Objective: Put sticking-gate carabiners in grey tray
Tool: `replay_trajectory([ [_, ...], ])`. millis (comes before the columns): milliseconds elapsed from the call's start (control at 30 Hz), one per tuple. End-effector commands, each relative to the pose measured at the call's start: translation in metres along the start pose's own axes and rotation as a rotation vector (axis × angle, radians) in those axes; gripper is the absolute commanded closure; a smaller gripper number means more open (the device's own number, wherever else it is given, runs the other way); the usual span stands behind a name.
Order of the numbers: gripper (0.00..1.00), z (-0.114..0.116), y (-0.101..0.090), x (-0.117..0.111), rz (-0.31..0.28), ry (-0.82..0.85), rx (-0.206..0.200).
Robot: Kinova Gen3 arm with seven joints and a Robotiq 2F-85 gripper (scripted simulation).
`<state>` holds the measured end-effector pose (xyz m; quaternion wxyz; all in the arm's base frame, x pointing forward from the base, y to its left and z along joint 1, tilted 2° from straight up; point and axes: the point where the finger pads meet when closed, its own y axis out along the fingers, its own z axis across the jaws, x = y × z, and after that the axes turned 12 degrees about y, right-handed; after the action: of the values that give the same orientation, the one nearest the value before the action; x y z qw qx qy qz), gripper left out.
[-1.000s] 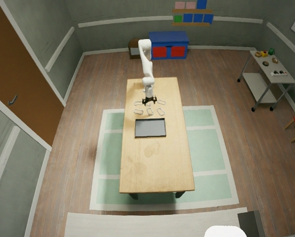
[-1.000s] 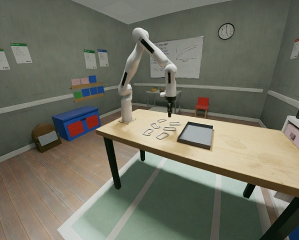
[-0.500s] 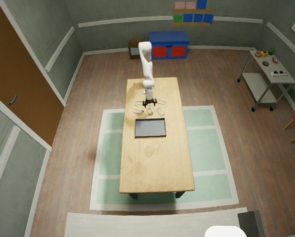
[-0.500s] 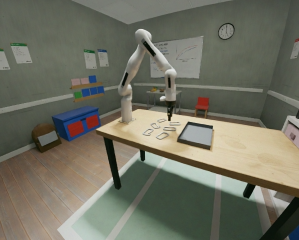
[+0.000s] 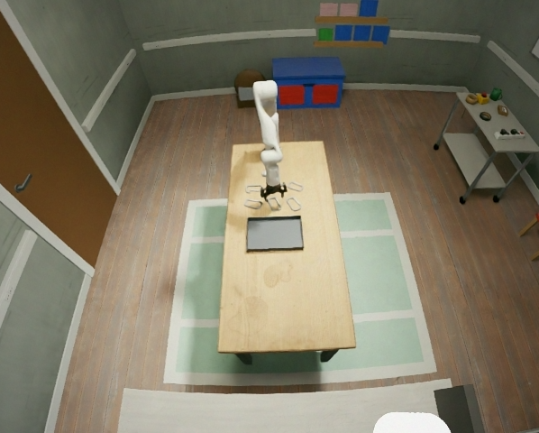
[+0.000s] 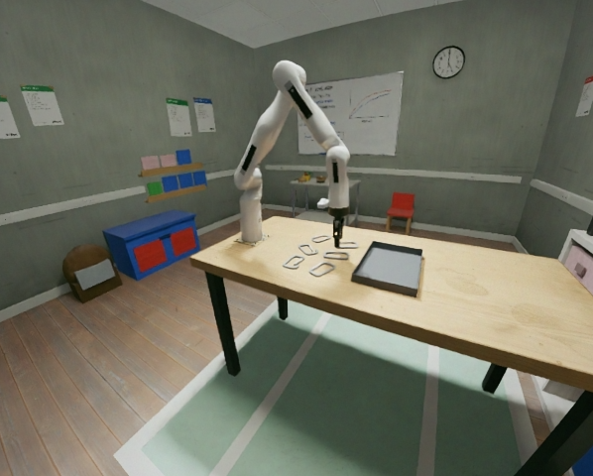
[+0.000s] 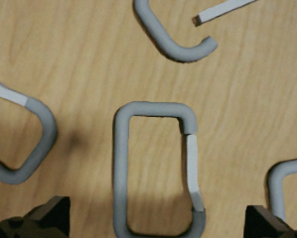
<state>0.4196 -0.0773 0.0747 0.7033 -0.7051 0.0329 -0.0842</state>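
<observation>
Several grey carabiners lie on the wooden table (image 5: 284, 302) behind the grey tray (image 5: 274, 233) (image 6: 389, 267), which holds nothing. My gripper (image 5: 273, 191) (image 6: 336, 242) (image 7: 157, 221) is open and empty. It hangs low, straddling one carabiner (image 7: 120, 169) (image 6: 336, 258) whose pale gate (image 7: 192, 166) lies shut along its right side. Beyond it in the wrist view lies a carabiner (image 7: 163, 40) whose gate (image 7: 222, 11) stands swung open. Another carabiner (image 7: 41, 144) lies to the left and one more carabiner (image 7: 277, 178) to the right, both partly out of frame.
The arm's base (image 6: 250, 220) stands at the table's far end. The tray's raised rim lies a short way in front of the carabiners. More carabiners (image 5: 294, 186) (image 5: 252, 188) lie on either side of the gripper.
</observation>
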Motion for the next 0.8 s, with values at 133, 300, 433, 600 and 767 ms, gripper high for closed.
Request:
replay_trajectory([
  [133, 0.00, 0.000, 0.027, -0.009, 0.030, 0.000, -0.001],
  [300, 0.00, 0.000, 0.027, -0.009, 0.030, 0.000, -0.001],
  [433, 0.00, 0.000, 0.049, -0.009, 0.024, 0.000, -0.001],
  [600, 0.00, 0.000, 0.049, -0.009, 0.024, 0.000, -0.001],
  [767, 0.00, 0.000, 0.049, -0.009, 0.024, 0.000, -0.001],
])
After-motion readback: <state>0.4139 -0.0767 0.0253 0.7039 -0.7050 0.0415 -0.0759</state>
